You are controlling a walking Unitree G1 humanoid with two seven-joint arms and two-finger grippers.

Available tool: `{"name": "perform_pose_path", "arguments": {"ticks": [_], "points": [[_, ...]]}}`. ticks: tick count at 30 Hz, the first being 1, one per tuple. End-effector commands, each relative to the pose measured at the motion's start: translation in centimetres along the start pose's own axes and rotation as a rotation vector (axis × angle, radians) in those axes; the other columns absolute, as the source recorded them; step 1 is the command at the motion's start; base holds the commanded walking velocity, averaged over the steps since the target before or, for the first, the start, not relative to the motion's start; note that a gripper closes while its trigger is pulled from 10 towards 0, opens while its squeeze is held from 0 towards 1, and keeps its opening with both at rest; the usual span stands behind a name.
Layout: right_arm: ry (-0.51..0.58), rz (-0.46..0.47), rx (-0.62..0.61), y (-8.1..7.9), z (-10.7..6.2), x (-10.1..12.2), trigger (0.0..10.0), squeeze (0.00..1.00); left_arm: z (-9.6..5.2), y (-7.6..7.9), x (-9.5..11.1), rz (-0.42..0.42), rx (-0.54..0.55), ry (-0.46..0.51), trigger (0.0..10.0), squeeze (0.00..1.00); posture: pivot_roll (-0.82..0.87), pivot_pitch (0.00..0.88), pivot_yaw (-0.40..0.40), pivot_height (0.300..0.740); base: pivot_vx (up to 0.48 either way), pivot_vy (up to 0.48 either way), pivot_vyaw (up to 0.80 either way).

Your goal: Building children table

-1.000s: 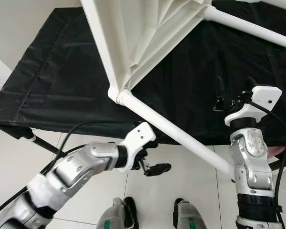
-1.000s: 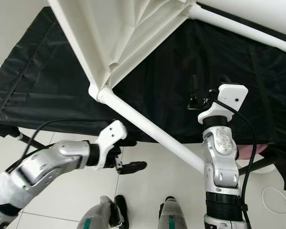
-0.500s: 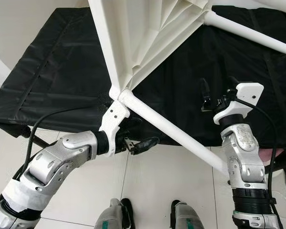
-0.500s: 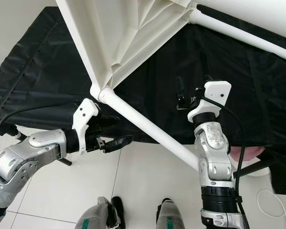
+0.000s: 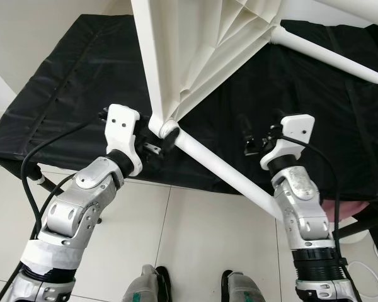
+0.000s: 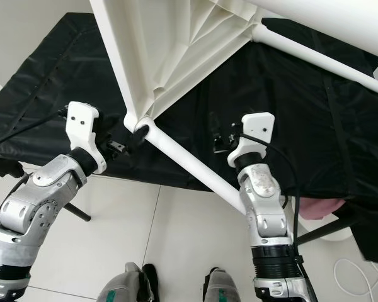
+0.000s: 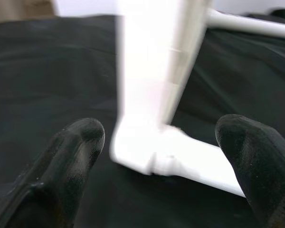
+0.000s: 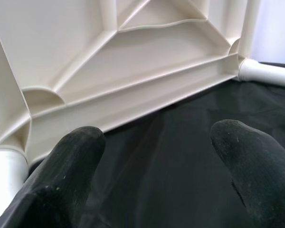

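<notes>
On the black-draped bench point(image 5: 63, 94) the white tabletop point(image 5: 201, 50) stands tilted; left gripper point(image 5: 156, 146) jaws apart by its corner leg point(image 5: 220, 170), right gripper point(image 5: 255, 139) jaws apart too.

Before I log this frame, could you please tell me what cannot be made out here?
- Tabletop: cut off by the top edge in the eye views, so its full shape is unknown.
- Corner joint: motion-blurred in the left wrist view; seating unclear.
- Leg: its lower end is hidden behind the right arm.
</notes>
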State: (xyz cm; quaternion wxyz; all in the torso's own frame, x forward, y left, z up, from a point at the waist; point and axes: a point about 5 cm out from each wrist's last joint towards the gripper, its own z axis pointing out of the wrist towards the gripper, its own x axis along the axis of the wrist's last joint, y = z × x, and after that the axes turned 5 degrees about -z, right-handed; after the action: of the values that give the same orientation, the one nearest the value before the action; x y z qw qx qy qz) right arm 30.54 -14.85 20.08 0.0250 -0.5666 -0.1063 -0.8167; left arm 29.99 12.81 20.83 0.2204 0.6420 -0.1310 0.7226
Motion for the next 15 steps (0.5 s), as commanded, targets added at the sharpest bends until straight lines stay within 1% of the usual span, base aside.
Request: {"name": "perform_pose_path", "arguments": {"ticks": [1, 2, 3, 5, 9, 12, 13, 14, 15], "points": [[-0.011, 0.029, -0.007, -0.4, -0.4, -0.7, 10.0, 0.00, -0.5, -1.2, -0.7, -0.007, 0.103, -0.006, 10.0, 0.00, -0.06, 0.105, 0.083, 0.740, 0.000, 0.000, 0.00], [-0.006, 0.048, -0.027, -0.5, -0.7, -1.0, 10.0, 0.00, -0.8, -1.8, -1.2, -0.046, 0.165, 0.008, 10.0, 0.00, -0.06, 0.101, 0.086, 0.740, 0.000, 0.000, 0.00], [-0.006, 0.048, -0.027, -0.5, -0.7, -1.0, 10.0, 0.00, -0.8, -1.8, -1.2, -0.046, 0.165, 0.008, 10.0, 0.00, -0.06, 0.101, 0.086, 0.740, 0.000, 0.000, 0.00], [0.000, 0.062, -0.023, -0.8, -0.9, -1.3, 10.0, 0.00, -1.1, -2.3, -1.5, -0.033, 0.217, 0.037, 10.0, 0.00, -0.06, 0.089, 0.090, 0.740, 0.000, 0.000, 0.00], [0.002, 0.067, -0.024, -1.0, -0.9, -1.4, 10.0, 0.00, -1.1, -2.4, -1.7, -0.022, 0.237, 0.054, 10.0, 0.00, -0.06, 0.089, 0.090, 0.740, 0.000, 0.000, 0.00], [0.002, 0.040, -0.031, -1.0, -0.8, -1.8, 10.0, 0.00, -1.2, -2.3, -2.1, -0.047, 0.237, 0.077, 10.0, 0.00, -0.06, 0.085, 0.087, 0.740, 0.000, 0.000, 0.00], [-0.002, 0.028, -0.057, -0.6, -0.7, -2.1, 10.0, 0.00, -1.2, -2.2, -2.3, -0.033, 0.214, 0.081, 10.0, 0.00, -0.06, 0.077, 0.076, 0.740, 0.000, 0.000, 0.00], [-0.002, 0.028, -0.057, -0.6, -0.7, -2.1, 10.0, 0.00, -1.2, -2.2, -2.3, -0.033, 0.214, 0.081, 10.0, 0.00, -0.06, 0.077, 0.076, 0.740, 0.000, 0.000, 0.00], [-0.009, 0.017, -0.086, -0.1, -0.8, -2.3, 10.0, 0.00, -1.1, -2.1, -2.4, -0.011, 0.198, 0.081, 10.0, 0.00, -0.06, 0.074, 0.074, 0.740, 0.000, 0.000, 0.00]]}}
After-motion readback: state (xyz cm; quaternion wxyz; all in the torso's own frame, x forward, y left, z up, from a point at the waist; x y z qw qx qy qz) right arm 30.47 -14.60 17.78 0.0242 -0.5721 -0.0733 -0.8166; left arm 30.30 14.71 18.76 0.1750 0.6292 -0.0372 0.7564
